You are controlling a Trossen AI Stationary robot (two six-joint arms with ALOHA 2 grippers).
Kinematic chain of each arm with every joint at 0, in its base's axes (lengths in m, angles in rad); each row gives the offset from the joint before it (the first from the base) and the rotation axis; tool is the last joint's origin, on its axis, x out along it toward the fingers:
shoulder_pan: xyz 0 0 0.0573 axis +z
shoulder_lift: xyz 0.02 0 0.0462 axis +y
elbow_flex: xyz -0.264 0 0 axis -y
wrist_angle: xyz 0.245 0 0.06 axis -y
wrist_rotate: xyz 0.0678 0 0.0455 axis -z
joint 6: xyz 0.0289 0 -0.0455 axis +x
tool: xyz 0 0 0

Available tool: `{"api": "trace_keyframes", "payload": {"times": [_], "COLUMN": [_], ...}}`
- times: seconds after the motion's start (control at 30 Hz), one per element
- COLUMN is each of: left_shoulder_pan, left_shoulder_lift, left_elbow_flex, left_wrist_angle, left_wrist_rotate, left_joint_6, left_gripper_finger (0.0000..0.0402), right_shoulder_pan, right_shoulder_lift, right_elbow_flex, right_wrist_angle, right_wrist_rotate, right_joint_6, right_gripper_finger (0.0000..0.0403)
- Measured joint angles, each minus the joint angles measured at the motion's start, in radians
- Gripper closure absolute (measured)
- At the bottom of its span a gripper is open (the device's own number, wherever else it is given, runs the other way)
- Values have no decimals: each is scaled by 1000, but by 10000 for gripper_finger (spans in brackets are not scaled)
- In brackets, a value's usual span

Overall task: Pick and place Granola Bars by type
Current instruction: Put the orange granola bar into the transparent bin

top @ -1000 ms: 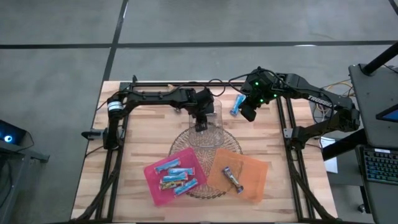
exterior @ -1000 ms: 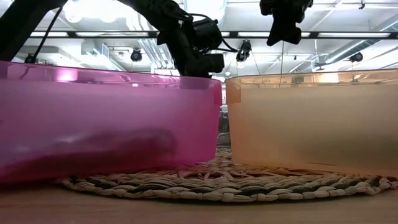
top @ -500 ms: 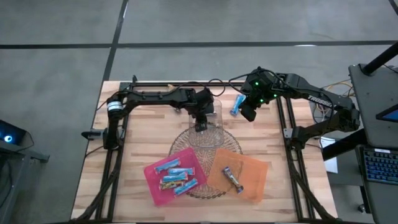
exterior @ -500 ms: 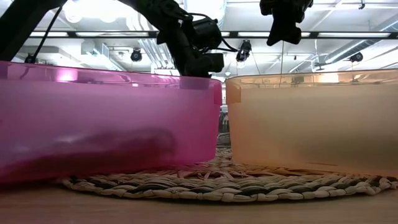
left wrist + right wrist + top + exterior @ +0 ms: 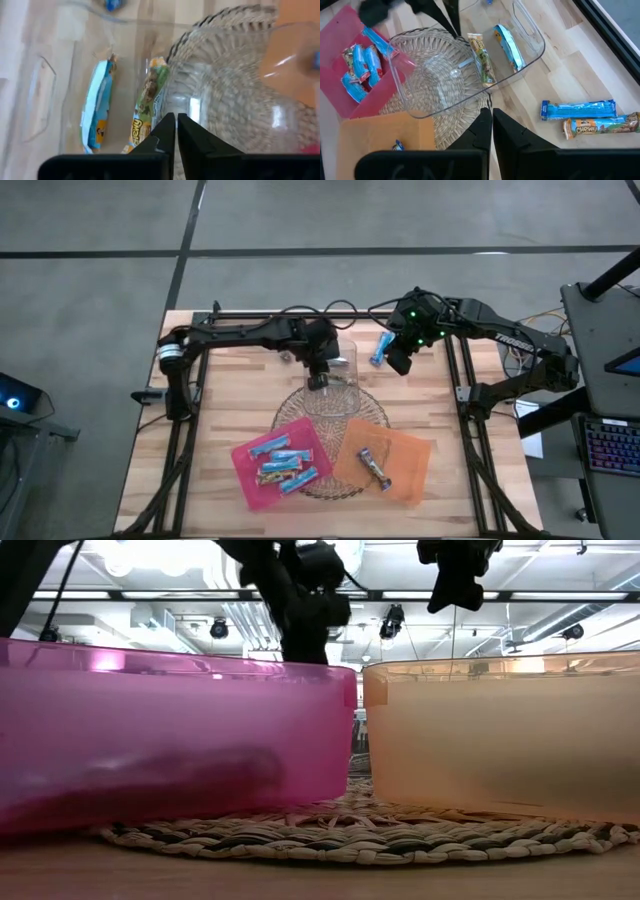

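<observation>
A clear plastic box (image 5: 335,375) on a woven mat holds two granola bars, a light blue one (image 5: 97,107) and a tan and green one (image 5: 147,105). My left gripper (image 5: 175,120) hangs shut above the box (image 5: 318,380), beside the tan bar, with nothing between its fingers. Farther right, my right gripper (image 5: 398,362) hovers shut and empty (image 5: 487,115) above the table. Below it a blue bar (image 5: 577,109) and a tan bar (image 5: 600,125) lie flat on the wood. Several blue bars lie in the pink tray (image 5: 275,463); one darker bar lies in the orange tray (image 5: 385,463).
The round woven mat (image 5: 325,415) lies under the box and under the near trays' far corners. The arms' black frame rails (image 5: 185,450) run along the table's left, right and far edges. Bare wood shows at the near left and at the right of the orange tray.
My left gripper has shut with nothing between its fingers and has risen a little above the clear box. The two bars in the box lie where they were. My right gripper has kept still.
</observation>
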Motion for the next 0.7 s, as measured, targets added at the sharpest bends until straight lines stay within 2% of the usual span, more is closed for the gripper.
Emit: {"api": "trace_keyframes", "payload": {"times": [0.23, 0.7], "left_shoulder_pan": [-12, -13], "left_shoulder_lift": [-111, -420], "left_elbow_flex": [0, 0], "left_wrist_angle": [-28, -51], "left_wrist_rotate": [0, -2], "left_joint_6": [-4, -77], "left_gripper_finger": [401, 401], "right_shoulder_pan": [0, 0], "right_shoulder_lift": [8, 10], "right_elbow_flex": [-2, -5], "right_wrist_angle": [4, 5], "right_wrist_rotate": [6, 7], "right_joint_6": [1, 3], "right_gripper_finger": [394, 394]}}
